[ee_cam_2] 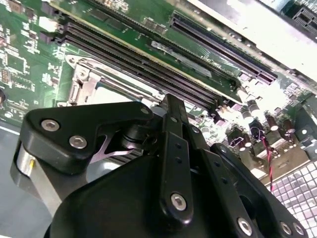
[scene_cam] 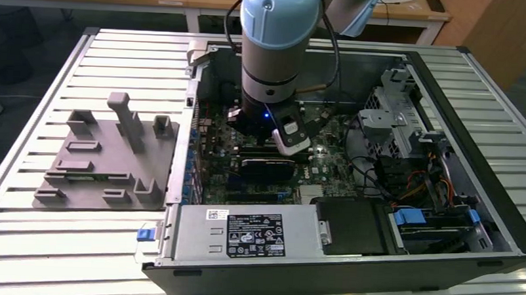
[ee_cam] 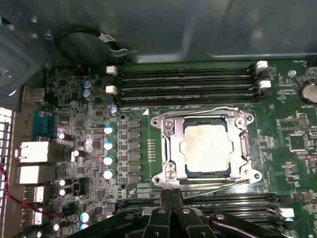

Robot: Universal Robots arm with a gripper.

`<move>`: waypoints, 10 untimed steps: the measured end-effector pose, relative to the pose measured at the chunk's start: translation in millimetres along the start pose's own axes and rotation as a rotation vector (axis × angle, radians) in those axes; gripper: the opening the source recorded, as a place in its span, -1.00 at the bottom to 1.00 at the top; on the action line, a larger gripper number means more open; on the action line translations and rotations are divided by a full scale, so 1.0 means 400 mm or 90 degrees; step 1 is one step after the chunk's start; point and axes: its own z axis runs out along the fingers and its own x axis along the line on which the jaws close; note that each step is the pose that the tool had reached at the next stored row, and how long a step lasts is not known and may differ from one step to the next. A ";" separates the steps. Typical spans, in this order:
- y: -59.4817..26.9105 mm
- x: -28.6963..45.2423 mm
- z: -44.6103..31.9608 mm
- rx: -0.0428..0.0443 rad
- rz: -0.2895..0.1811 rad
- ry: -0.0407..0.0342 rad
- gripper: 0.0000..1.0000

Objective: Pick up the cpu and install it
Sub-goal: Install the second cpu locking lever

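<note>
The gripper (ee_cam: 171,210) hangs inside the open case (scene_cam: 475,83), just above the motherboard (ee_cam: 292,163); its black fingers (ee_cam_2: 173,148) look pressed together with nothing between them. Just beyond them the cpu (ee_cam: 206,147) lies flat in the metal-framed socket (ee_cam: 168,144), silver top up, edges square with the frame. Past the socket run dark memory slots (ee_cam: 188,85). A row of capacitors (ee_cam: 108,151) stands beside the socket.

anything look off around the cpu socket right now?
Nothing stands out. In the first wrist view the cpu sits square and flat inside the socket frame, edges parallel to it. Its top looks blotchy. The memory slots beside it look intact.
</note>
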 end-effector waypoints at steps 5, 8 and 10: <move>-0.003 0.006 0.008 -0.0133 -0.001 0.0010 -0.79; -0.004 0.006 0.014 -0.0171 -0.002 0.0012 -0.79; -0.005 0.006 0.018 -0.0174 -0.002 0.0013 -0.79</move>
